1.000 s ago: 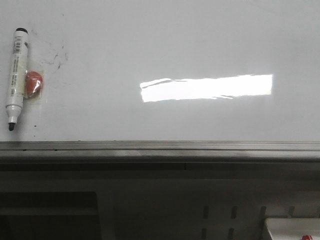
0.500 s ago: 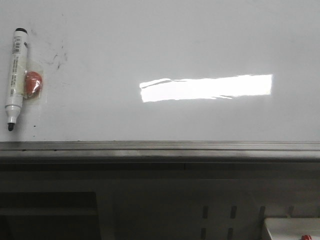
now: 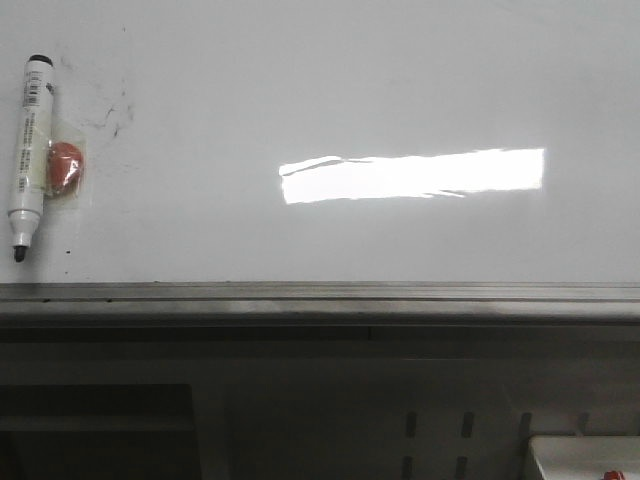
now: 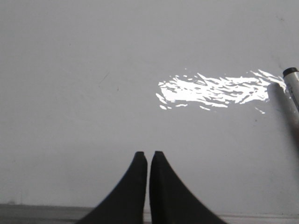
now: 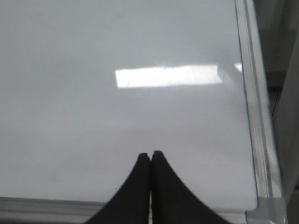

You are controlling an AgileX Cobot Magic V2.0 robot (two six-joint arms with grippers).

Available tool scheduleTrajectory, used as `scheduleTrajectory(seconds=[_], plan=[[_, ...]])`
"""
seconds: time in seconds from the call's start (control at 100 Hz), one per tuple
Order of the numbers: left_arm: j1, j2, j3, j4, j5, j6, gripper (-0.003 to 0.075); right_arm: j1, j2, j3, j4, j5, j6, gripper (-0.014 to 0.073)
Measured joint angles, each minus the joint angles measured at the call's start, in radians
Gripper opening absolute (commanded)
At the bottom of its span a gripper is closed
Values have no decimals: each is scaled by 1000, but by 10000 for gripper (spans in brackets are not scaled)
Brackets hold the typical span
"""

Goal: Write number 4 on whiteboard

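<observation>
The whiteboard (image 3: 330,80) fills the upper front view, glossy white, with a grey metal bottom rail (image 3: 320,297) and a bright light reflection. No number 4 shows on it; only faint grey smudges (image 3: 115,115) at the upper left. A white marker (image 3: 29,155) with a black tip lies at the far left, tip toward the rail, beside a small red piece (image 3: 65,167). My left gripper (image 4: 148,154) is shut and empty over bare board; the marker's end (image 4: 292,88) shows at that view's edge. My right gripper (image 5: 150,154) is shut and empty near the board's right corner.
The board's right frame edge (image 5: 254,116) and corner run beside my right gripper. Below the rail in the front view is a dark shelf area, with a white box corner (image 3: 585,458) at the lower right.
The marker and the red piece have not moved in the front view. Nothing else has visibly changed.
</observation>
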Motion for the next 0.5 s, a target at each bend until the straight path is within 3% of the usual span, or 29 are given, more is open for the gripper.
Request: scheduleTrajectory(seconds=[0.26,0.31,0.43,0.5], plan=[[0,189,-157,-4,50,0,-7,0,302,-153,106,119,0,-64],[0,220,-176,-4,55,0,50,0,331,-164,110,124,0,-64],[0,284,-190,-4,57,0,315,0,361,-170,112,124,0,-64],[0,319,-188,-15,16,0,395,0,362,-170,112,124,0,-64]])
